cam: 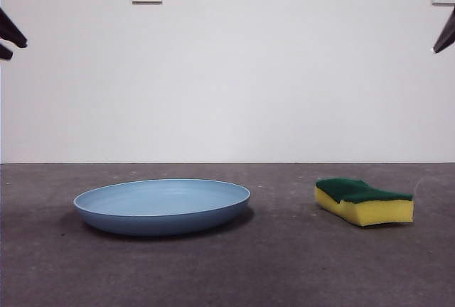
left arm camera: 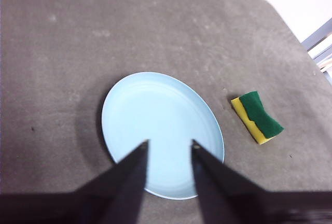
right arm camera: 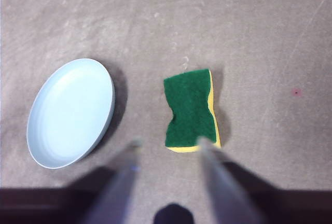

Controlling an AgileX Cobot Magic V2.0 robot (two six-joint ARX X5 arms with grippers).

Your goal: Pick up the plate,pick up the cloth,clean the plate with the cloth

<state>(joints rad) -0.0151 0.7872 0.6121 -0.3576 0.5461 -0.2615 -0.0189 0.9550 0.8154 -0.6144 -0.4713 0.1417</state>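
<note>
Since neither arm has touched anything yet, I read this as the very start: both task things sit flat on the grey table (cam: 227,264). Plate (cam: 162,206) rests upright, rim up, toward the front view's left; the cloth (cam: 364,201), really a yellow sponge with green scouring top, lies well apart from it on the other side, green face up.

My left gripper (left arm camera: 168,143) hangs high off to the left of the plate with its jaws spread and nothing between them, pointing at a slant toward the dish. That fits it being the plate arm. My right gripper (right arm camera: 168,143) hovers high off to the right of the cloth, jaws apart, empty, a bit blurred in its wrist view. That fits it taking the sponge.

In the front view the arms show only as dark tips at the top corners, so both are well above the table.

Judgement: plate is shallow and lies flat, so I'd need to get a jaw under or over the rim; slipping is the risk. Sponge should squash easily.
</note>
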